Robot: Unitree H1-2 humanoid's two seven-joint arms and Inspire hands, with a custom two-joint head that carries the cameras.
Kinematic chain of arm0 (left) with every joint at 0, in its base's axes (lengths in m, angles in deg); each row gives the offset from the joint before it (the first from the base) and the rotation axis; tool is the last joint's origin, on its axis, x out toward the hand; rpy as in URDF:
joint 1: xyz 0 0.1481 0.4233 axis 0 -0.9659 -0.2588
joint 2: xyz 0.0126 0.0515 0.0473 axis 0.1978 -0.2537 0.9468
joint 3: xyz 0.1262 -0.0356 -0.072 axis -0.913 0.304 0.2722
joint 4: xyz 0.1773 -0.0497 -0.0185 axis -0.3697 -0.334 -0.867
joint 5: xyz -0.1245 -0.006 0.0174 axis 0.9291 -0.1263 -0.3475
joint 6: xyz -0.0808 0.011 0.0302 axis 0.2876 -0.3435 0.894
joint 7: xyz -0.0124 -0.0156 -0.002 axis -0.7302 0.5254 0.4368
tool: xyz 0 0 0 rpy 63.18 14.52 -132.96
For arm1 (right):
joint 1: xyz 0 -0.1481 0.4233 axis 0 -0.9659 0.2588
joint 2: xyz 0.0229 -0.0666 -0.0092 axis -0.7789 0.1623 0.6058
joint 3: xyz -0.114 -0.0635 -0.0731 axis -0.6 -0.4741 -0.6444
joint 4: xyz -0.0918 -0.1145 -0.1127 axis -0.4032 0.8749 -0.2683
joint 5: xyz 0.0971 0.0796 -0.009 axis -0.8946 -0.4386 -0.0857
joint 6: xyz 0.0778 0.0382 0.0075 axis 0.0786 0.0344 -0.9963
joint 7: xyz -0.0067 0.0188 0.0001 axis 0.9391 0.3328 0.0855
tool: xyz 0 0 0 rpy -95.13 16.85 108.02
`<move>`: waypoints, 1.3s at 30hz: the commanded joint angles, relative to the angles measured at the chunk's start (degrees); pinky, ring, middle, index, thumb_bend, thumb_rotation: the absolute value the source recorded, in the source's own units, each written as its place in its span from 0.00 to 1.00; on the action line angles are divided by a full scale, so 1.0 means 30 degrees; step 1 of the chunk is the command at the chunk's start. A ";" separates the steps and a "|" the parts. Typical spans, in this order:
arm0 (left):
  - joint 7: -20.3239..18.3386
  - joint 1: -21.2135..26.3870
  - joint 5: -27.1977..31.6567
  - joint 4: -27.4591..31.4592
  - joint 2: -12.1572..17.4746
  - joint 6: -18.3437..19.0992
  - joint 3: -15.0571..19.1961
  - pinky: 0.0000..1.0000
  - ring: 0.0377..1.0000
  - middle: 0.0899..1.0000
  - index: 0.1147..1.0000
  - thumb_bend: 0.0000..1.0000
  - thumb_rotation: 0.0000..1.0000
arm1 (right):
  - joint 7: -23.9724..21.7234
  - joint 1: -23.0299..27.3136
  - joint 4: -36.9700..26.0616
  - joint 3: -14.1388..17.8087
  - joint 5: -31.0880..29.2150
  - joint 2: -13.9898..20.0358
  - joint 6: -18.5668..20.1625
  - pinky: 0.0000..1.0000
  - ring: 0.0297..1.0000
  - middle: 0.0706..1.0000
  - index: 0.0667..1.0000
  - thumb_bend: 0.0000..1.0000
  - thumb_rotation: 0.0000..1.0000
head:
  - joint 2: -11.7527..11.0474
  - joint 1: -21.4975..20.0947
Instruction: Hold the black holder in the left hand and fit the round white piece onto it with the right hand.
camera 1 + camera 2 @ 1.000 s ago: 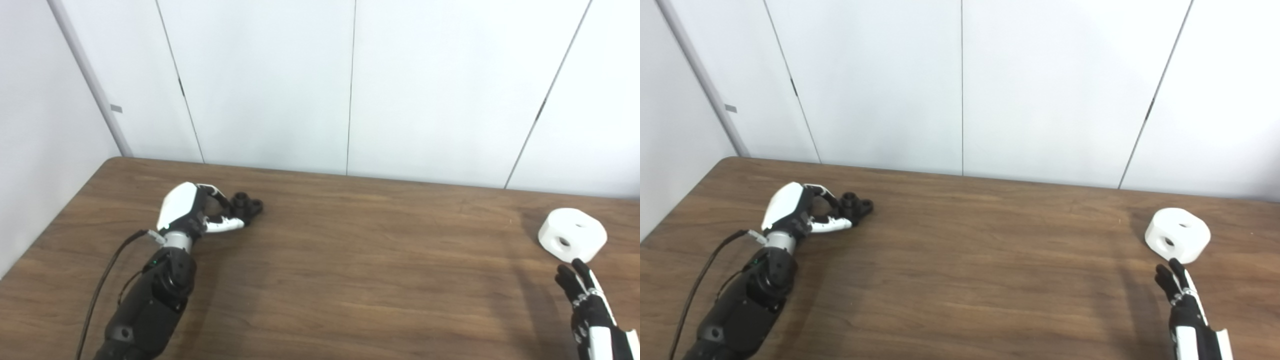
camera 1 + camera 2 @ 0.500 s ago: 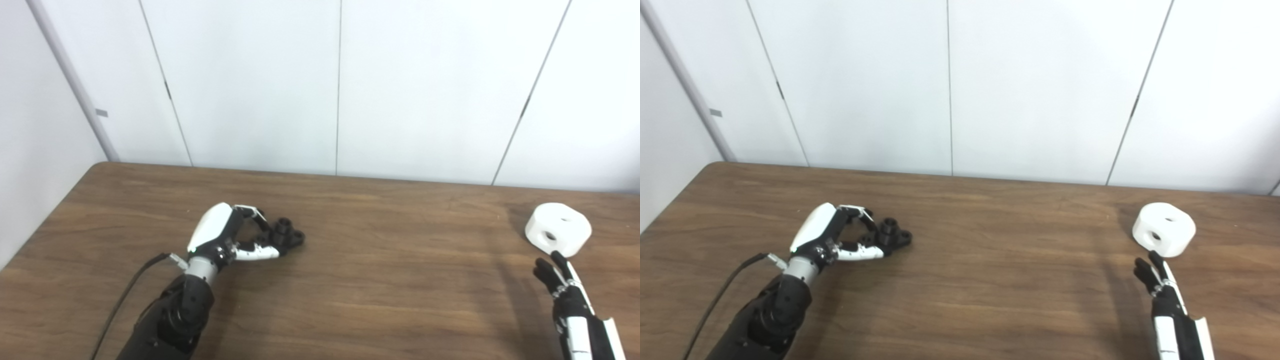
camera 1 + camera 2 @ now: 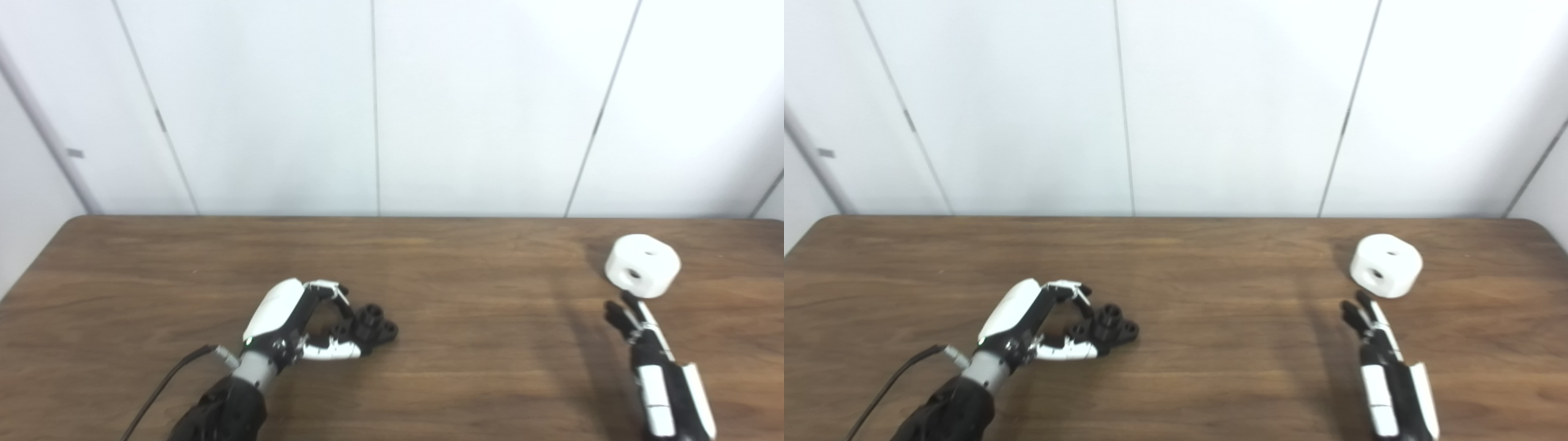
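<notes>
The black holder (image 3: 375, 323) is a small dark part with round sockets, at the front left of the wooden table (image 3: 465, 380). My left hand (image 3: 288, 318) is curled round it, fingers over its far side and thumb below. I cannot tell whether it rests on the table or hangs just above. The round white piece (image 3: 643, 266) with holes lies at the back right. My right hand (image 3: 655, 373) is open and flat, its fingertips (image 3: 1363, 306) pointing at the piece and a short way from it.
White wall panels (image 3: 373, 104) stand behind the table's far edge. A black cable (image 3: 165, 386) trails from my left wrist toward the front edge. The table's right corner (image 3: 1537, 223) shows in the right eye view.
The camera has swung right. Beyond that shift, my left hand has carried the black holder right and nearer, toward the table's middle. The white piece has stayed put; my right hand stays just short of it.
</notes>
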 commanded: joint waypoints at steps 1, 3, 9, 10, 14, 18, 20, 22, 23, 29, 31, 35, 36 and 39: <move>-0.1217 -0.0683 0.0106 0.0098 -0.0185 -0.0128 -0.0783 0.77 0.85 0.75 0.42 0.52 0.05 | 0.0289 -0.0871 0.0534 -0.0422 -0.0040 -0.0991 0.0142 0.99 0.90 0.87 0.91 0.53 0.98 | 0.0105 -0.0106; -0.1375 -0.0928 -0.0060 0.0219 -0.0221 -0.0281 -0.1081 0.78 0.86 0.76 0.42 0.52 0.05 | 0.0340 -0.0879 0.0352 -0.0489 -0.0059 -0.1044 0.0419 1.00 0.90 0.87 0.91 0.54 0.98 | 0.0220 -0.0216; -0.1573 -0.1404 -0.0419 0.0258 -0.0256 -0.0624 -0.1743 0.82 0.87 0.76 0.42 0.52 0.05 | 0.0511 -0.0825 0.0018 -0.0693 0.0112 -0.1050 0.0771 1.00 0.91 0.88 0.92 0.55 0.98 | 0.0565 -0.0536; -0.1587 -0.1473 -0.0512 0.0254 -0.0269 -0.0660 -0.1851 0.82 0.87 0.76 0.42 0.52 0.05 | 0.0563 -0.0823 -0.0064 -0.0728 0.0188 -0.1056 0.0816 1.00 0.91 0.88 0.92 0.55 0.97 | 0.0565 -0.0536; -0.1532 -0.1697 -0.0831 0.0287 -0.0308 -0.0781 -0.2163 0.84 0.88 0.76 0.42 0.52 0.05 | 0.0691 -0.0798 -0.0379 -0.0873 0.0375 -0.0957 0.0995 1.00 0.90 0.89 0.92 0.55 0.97 | 0.0847 -0.0606; -0.1232 -0.1883 -0.1292 0.0121 -0.0444 -0.1240 -0.2312 0.83 0.87 0.76 0.42 0.52 0.05 | 0.0555 -0.0761 -0.0611 -0.0857 -0.0238 -0.0833 0.1082 0.93 0.90 0.89 0.92 0.60 0.76 | 0.1053 -0.0628; -0.1097 -0.1955 -0.1639 -0.0008 -0.0514 -0.1341 -0.2401 0.83 0.86 0.76 0.42 0.52 0.05 | 0.0430 -0.0720 -0.0689 -0.0823 -0.0744 -0.0780 0.1049 0.91 0.90 0.90 0.92 0.61 0.68 | 0.1158 -0.0639; -0.0932 -0.1977 -0.2209 -0.0110 -0.0487 -0.1496 -0.2532 0.87 0.86 0.76 0.42 0.52 0.05 | 0.0420 -0.0661 -0.0835 -0.0783 -0.0999 -0.0736 0.1174 0.90 0.91 0.91 0.93 0.62 0.63 | 0.1214 -0.0648; -0.0866 -0.1979 -0.2474 -0.0151 -0.0467 -0.1581 -0.2572 0.88 0.86 0.75 0.42 0.52 0.05 | 0.0490 -0.0638 -0.0950 -0.0753 -0.0985 -0.0734 0.1309 0.90 0.90 0.91 0.92 0.63 0.62 | 0.1237 -0.0650; -0.0595 -0.2062 -0.3733 -0.0265 -0.0388 -0.2063 -0.2545 0.92 0.85 0.75 0.42 0.52 0.05 | 0.1499 -0.0342 -0.1656 -0.0475 0.0500 -0.0863 0.2288 0.89 0.90 0.89 0.90 0.65 0.58 | 0.1402 -0.0740; -0.0604 -0.2052 -0.4006 -0.0239 -0.0326 -0.2106 -0.2550 0.91 0.85 0.75 0.42 0.52 0.05 | 0.1716 -0.0241 -0.1917 -0.0403 0.0797 -0.0872 0.2692 0.89 0.90 0.90 0.90 0.64 0.56 | 0.1447 -0.0829; -0.0619 -0.2010 -0.4435 -0.0199 -0.0168 -0.2251 -0.2582 0.91 0.85 0.75 0.42 0.52 0.05 | 0.1981 -0.0011 -0.2486 -0.0020 0.0706 -0.0841 0.3395 0.87 0.90 0.91 0.90 0.65 0.49 | 0.1583 -0.1107; -0.0636 -0.2004 -0.4465 -0.0233 -0.0152 -0.2299 -0.2562 0.91 0.84 0.75 0.42 0.52 0.05 | 0.2031 0.0065 -0.2605 0.0127 0.0575 -0.0800 0.3487 0.87 0.90 0.91 0.90 0.65 0.47 | 0.1595 -0.1228; -0.0730 -0.1973 -0.4508 -0.0289 -0.0121 -0.2394 -0.2529 0.91 0.84 0.75 0.42 0.52 0.05 | 0.2363 0.0352 -0.2906 0.0657 0.0768 -0.0664 0.3784 0.83 0.88 0.89 0.87 0.68 0.45 | 0.1634 -0.1601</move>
